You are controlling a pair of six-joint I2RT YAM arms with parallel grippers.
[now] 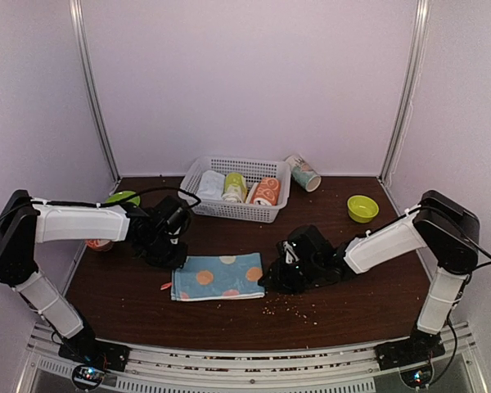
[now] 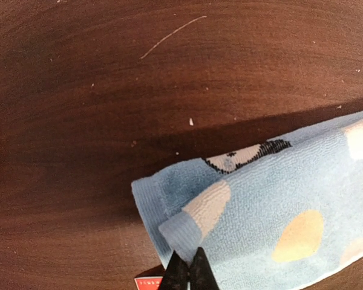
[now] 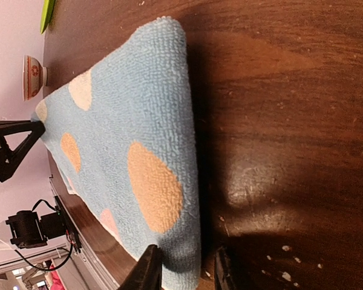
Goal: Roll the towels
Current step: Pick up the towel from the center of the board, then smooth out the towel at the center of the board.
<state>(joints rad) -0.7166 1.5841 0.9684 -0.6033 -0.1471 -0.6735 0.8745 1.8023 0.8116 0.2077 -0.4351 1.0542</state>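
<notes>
Light blue spotted towel (image 1: 218, 277): folded flat on the surface (image 1: 335, 286) between both arms, not yet rolled.
Left gripper (image 2: 190, 269): pressed together at its left corner; hold on cloth unclear.
Right gripper (image 3: 184, 275): spread astride the right edge.
Step, judged: securing an edge.
Next move: pinch firmly, then turn the cloth over itself.

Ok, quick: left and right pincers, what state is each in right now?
Left pincer: closed, tips at a corner of the blue towel; a grip on it cannot be told.
Right pincer: open, astride the towel's opposite edge.
</notes>
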